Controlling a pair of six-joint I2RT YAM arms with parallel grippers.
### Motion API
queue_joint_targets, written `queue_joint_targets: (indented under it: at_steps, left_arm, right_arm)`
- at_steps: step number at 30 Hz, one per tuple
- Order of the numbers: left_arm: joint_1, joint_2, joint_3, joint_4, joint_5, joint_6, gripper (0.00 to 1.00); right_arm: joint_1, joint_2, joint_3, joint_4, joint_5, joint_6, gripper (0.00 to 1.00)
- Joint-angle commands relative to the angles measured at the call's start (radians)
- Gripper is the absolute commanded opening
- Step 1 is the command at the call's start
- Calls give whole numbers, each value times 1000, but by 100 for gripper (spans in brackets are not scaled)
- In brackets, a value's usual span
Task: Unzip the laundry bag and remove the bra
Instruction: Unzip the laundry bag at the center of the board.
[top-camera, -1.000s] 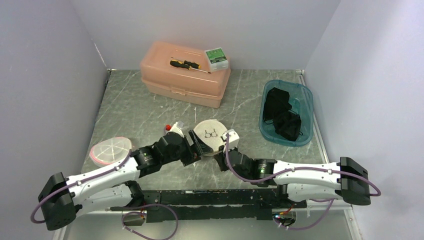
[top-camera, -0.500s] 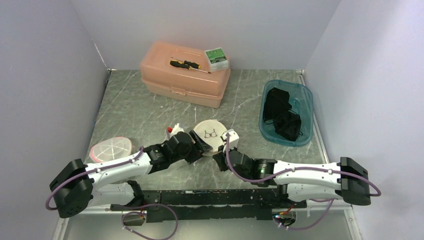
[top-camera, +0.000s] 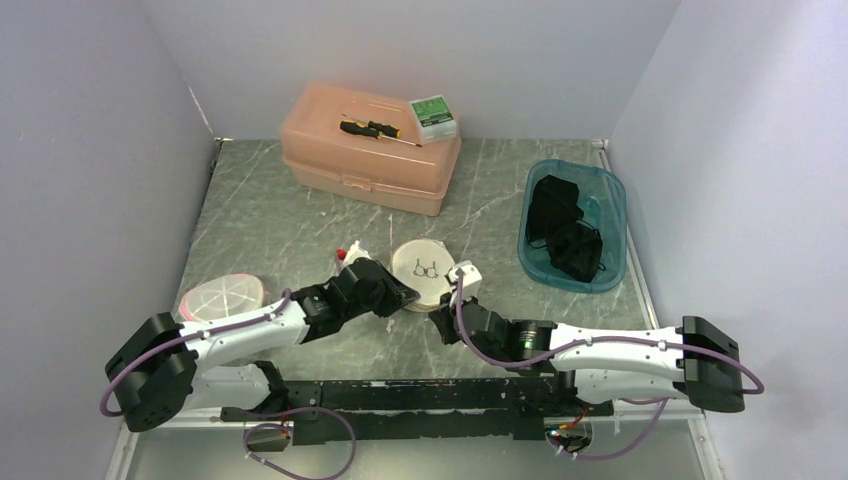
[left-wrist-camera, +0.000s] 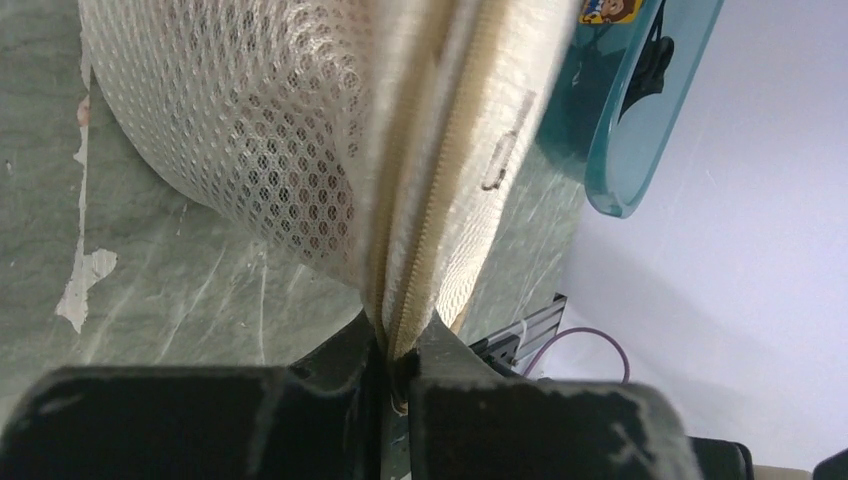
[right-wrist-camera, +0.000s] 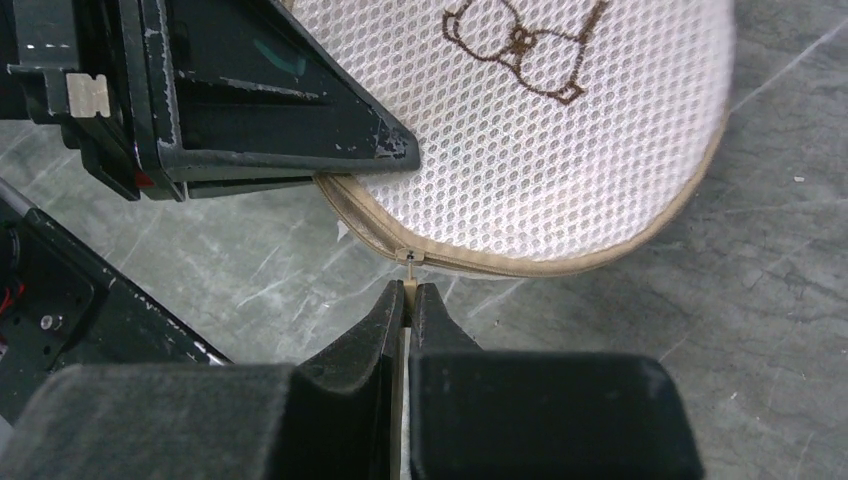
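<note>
1. The table (top-camera: 290, 225) carries the round mesh laundry bag (top-camera: 425, 265) near its middle, tilted with its near rim held up off the table, just ahead of both arms. Nothing from inside it lies on the table.
2. The laundry bag looks closed all round. The bra cannot be seen through the mesh in any view, so I judge it is inside and the removal has not begun.
3. The left claw (left-wrist-camera: 398, 345) is pinched together on the bag's zipped edge at its near-left rim, which looks like an anchoring hold.
4. The right claw (right-wrist-camera: 410, 296) is pressed tight on the pull tab (right-wrist-camera: 405, 288), just below the bag's near rim.
5. The zipper (right-wrist-camera: 540, 262) runs shut along the rim to the right of the slider (right-wrist-camera: 411, 257). The short stretch towards the left claw is partly hidden, so I cannot tell if it has parted.
6. By my reading, both holds are made and the unzipping is at its very start. Drawing the slider round, spreading the opening and lifting out the bra all remain.
</note>
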Motion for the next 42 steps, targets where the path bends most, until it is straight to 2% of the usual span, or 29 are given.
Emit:
queue_joint_targets:
  at_steps: [1, 5, 10, 13, 16, 19, 21, 24, 26, 28, 34, 35, 38, 42]
  left_arm:
    - [47, -21, 13, 38, 30, 34, 3]
    - [73, -37, 4, 40, 65, 52, 3]
    - [102, -52, 10, 28, 120, 92, 3]
    - [132, -58, 11, 33, 181, 152, 3]
    - [207, -54, 15, 100, 367, 257, 3]
    - [314, -38, 84, 93, 565, 399, 3]
    - [340, -26, 169, 29, 652, 504, 5]
    - [349, 40, 337, -151, 735, 689, 10]
    - [352, 91, 411, -260, 752, 773, 15]
    - [359, 122, 403, -245, 773, 791, 21]
    - [392, 176, 243, -49, 796, 717, 61]
    - [397, 170, 228, -41, 792, 706, 69]
    - [401, 106, 212, -84, 739, 690, 83]
    - [401, -60, 211, -210, 640, 657, 93]
  right_arm:
    - [-19, -31, -2, -31, 54, 15, 0]
    - [-74, -51, -27, -73, 87, 41, 0]
    - [-221, -70, -46, -87, 14, 49, 0]
    - [-265, -102, -47, -93, 7, 36, 0]
    - [-250, -206, -47, -89, 33, -33, 0]
    - [-178, -318, -29, -111, 89, -113, 0]
    - [-116, -363, -8, -133, 124, -157, 0]
    - [-41, -365, 15, -151, 128, -194, 0]
    - [-3, -328, 10, -135, 119, -186, 0]
    - [31, -290, -13, -96, 121, -160, 0]
    - [88, -164, -66, 30, 129, -66, 0]
    - [89, -150, -69, 37, 132, -51, 0]
    - [88, -124, -66, 53, 144, -20, 0]
    - [87, -112, -32, 39, 161, -9, 0]
